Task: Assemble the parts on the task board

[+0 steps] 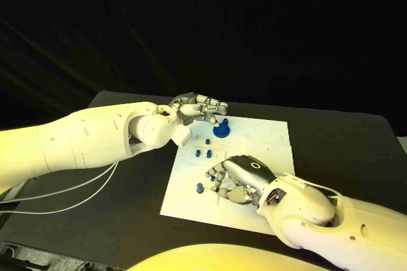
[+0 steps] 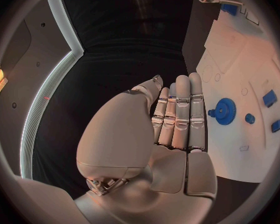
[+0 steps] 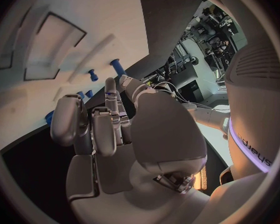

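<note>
Board: task board (image 1: 267, 143), frame centre, no legible writing.
Left hand (image 1: 197, 108): fingers straight, released, holding nothing.
Right hand (image 1: 239, 177): fingers curled, grasp unclear.

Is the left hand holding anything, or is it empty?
Empty. In the left wrist view the silver left hand has straight fingers side by side, nothing in the palm; the round blue gear lies apart on the white board.

Blue parts (image 1: 221, 130) stand on the white task board (image 1: 270, 143), which lies on a black table (image 1: 339, 141).
</note>
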You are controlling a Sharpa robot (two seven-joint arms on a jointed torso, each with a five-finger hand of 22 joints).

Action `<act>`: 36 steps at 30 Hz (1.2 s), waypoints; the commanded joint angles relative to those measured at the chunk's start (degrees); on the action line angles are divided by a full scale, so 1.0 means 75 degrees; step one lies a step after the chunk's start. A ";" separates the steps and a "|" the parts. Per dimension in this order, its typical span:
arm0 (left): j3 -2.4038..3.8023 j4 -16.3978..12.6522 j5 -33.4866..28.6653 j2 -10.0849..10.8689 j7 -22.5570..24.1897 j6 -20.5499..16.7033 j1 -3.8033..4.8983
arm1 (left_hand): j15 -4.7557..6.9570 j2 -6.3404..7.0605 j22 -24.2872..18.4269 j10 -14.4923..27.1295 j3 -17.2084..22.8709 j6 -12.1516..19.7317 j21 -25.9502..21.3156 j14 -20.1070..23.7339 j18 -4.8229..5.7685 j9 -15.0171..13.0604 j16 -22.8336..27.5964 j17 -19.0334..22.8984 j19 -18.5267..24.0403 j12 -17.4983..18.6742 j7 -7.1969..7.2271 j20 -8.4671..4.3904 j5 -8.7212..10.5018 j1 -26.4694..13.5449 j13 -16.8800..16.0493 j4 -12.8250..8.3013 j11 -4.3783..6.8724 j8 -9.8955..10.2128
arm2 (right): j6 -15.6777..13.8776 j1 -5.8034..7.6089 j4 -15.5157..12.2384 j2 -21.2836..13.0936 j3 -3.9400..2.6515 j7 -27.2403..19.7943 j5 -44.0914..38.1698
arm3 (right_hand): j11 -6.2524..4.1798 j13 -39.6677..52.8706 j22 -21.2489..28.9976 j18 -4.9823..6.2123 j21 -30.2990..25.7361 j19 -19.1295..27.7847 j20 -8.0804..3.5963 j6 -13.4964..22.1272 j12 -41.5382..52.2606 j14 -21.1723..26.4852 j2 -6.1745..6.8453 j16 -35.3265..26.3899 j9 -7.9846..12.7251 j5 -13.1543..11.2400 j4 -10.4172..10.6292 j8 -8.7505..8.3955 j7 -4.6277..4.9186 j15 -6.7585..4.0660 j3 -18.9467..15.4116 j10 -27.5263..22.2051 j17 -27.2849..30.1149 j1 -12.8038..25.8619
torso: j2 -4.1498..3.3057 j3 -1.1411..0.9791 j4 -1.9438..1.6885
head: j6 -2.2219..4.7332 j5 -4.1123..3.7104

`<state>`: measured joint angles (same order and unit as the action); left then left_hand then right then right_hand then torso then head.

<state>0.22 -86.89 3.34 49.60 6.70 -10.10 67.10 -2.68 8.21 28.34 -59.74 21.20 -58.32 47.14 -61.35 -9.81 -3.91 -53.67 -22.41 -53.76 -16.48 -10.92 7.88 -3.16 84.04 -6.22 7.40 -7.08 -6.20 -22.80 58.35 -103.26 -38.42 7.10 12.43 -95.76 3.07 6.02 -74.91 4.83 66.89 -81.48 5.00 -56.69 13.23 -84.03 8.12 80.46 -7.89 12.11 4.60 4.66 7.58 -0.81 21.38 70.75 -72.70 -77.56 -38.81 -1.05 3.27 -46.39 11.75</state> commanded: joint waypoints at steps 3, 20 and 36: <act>0.0001 0.0007 0.0031 0.0026 0.0012 0.0147 0.0006 | -0.0021 -0.0073 -0.0005 0.0032 -0.0054 0.0046 -0.0040 0.0055 -0.0098 0.0002 0.0044 0.0007 -0.0039 -0.0042 0.0008 0.0033 -0.0021 -0.0023 -0.0011 -0.0001 0.0004 -0.0047 | -0.0852 0.0285 -0.0488 -0.0940 -0.0053 -0.0534 0.1686 | -0.0022 0.0305 -0.1150 -0.0102 0.0246 -0.0115 -0.0027 -0.0419 0.0471 -0.0403 0.0131 0.0158 -0.0074 0.0249 0.0147 0.0228 0.0024 -0.0067 -0.0344 0.0485 -0.0193 0.0346 | 0.0031 0.0018 0.0028 | 0.0158 -0.0283; -0.0059 0.0011 0.0031 0.0162 0.0059 0.0111 -0.0015 | -0.0021 -0.0073 -0.0005 0.0032 -0.0054 0.0046 -0.0040 0.0055 -0.0098 0.0002 0.0044 0.0007 -0.0039 -0.0042 0.0008 0.0033 -0.0021 -0.0023 -0.0011 -0.0001 0.0004 -0.0047 | 0.0302 0.0537 -0.1455 -0.3527 0.0016 0.1355 0.1949 | -0.0351 0.8694 -0.1559 -0.0302 0.1323 -0.0546 -0.0287 -0.0717 0.8234 -0.0584 -0.0220 0.0764 -0.1088 0.0707 0.1351 0.0875 -0.0357 -0.0335 -0.2773 0.1376 -0.1158 0.1236 | 0.0186 0.0073 0.0137 | 0.0143 -0.1194; -0.0070 0.0000 0.0031 0.0249 0.0055 0.0132 -0.0025 | -0.0024 -0.0089 -0.0020 0.0049 -0.0068 0.0052 -0.0061 0.0053 -0.0098 0.0002 0.0050 0.0012 -0.0045 -0.0060 0.0010 0.0037 -0.0022 -0.0043 -0.0014 0.0009 0.0004 -0.0053 | 0.0069 0.0071 -0.1183 -0.3164 0.0051 0.2221 0.1134 | -0.0348 0.8963 -0.1566 -0.0307 0.1344 -0.0557 -0.0276 -0.0642 0.8370 -0.0586 -0.0377 0.0793 -0.1373 0.0845 0.1591 0.0968 -0.0361 -0.0333 -0.3231 0.1379 -0.1194 0.1141 | 0.0155 0.0067 0.0124 | 0.0052 -0.1338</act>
<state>-0.33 -86.75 3.39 51.49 6.70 -10.02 66.92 -2.68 7.97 28.25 -59.75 21.03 -58.32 46.91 -61.35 -9.80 -3.91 -53.67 -22.40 -53.91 -16.66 -10.92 8.03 -3.16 83.79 -6.25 7.57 -7.08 -6.21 -22.08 59.04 -112.32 -62.37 7.48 26.24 -84.54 0.41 73.19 -74.94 3.03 76.87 -83.95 2.95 -62.02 75.80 -84.02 5.96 86.24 -18.13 18.31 16.53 11.73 4.91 -3.10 -2.53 81.36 -74.94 -69.00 -37.62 -0.58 4.17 -45.88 1.84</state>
